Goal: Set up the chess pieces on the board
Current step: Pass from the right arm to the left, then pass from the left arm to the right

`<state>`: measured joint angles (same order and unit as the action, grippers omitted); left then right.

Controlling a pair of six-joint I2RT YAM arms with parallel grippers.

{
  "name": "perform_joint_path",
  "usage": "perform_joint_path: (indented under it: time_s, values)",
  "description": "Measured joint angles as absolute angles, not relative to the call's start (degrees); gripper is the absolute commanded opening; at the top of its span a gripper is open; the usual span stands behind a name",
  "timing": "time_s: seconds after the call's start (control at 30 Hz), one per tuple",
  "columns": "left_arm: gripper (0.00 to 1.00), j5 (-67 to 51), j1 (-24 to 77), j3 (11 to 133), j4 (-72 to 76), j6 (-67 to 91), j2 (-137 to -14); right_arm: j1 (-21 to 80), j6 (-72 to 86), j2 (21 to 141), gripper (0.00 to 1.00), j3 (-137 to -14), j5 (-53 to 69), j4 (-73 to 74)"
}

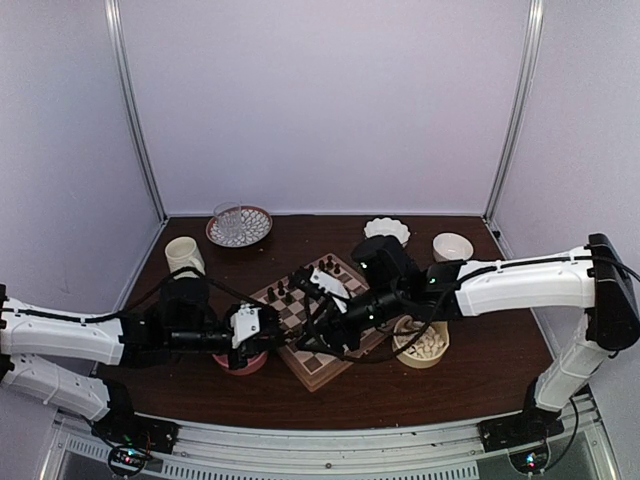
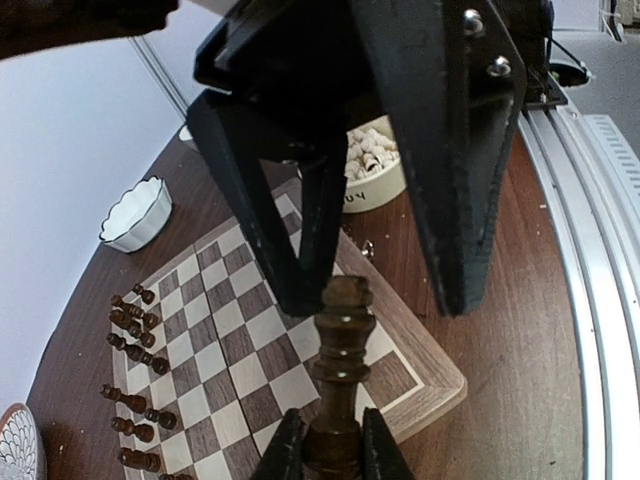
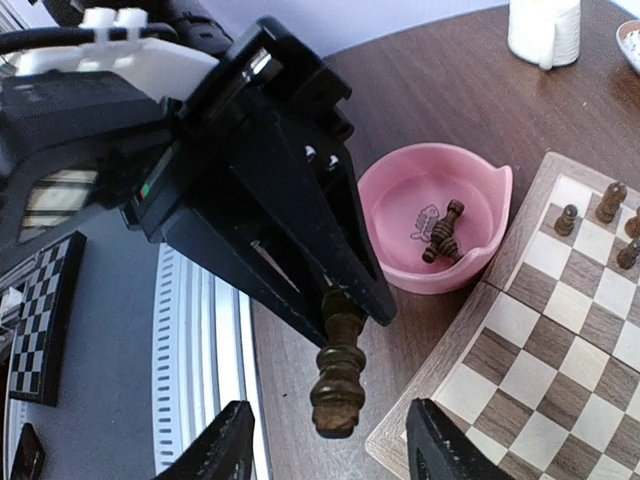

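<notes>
The board (image 2: 240, 340) has dark brown and cream checks and a light tan border. The chess pieces (image 2: 135, 320) on it are dark brown. In the right wrist view the bowl (image 3: 385, 200) is pink, the table (image 3: 440, 90) reddish brown, the cup (image 3: 545, 30) at upper right white.

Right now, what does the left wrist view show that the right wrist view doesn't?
Left wrist only: the tan bowl of white pieces and a white scalloped bowl. Right wrist only: the pink bowl with dark pieces lying in it, and a white cup. Both: the board and the dark piece held by the left gripper, its jaws shut on it, with the right gripper, jaws open, either side.
</notes>
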<state>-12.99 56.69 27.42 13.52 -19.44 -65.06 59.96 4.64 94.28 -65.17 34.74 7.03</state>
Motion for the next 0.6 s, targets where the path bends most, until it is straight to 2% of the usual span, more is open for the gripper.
perform_joint_path:
  time_s: [0.33,0.43,0.53,0.6]
  values:
    - [0.00,-12.05,54.94,26.11,21.58,-5.67,-65.06,59.96,4.75,83.88,0.56,-48.86,30.26,-14.22]
    - [0.00,-12.84,54.43,24.71,26.83,-1.02,-65.82,59.96,5.28,83.59,0.52,-45.01,29.02,-21.30]
    - [0.00,-13.80,54.43,22.83,32.36,2.98,-67.20,59.96,7.49,84.12,0.43,-42.81,27.79,-28.21]
    - [0.00,-15.25,54.43,22.35,35.22,5.19,-68.47,59.96,10.76,85.67,0.42,-42.26,26.20,-34.15]
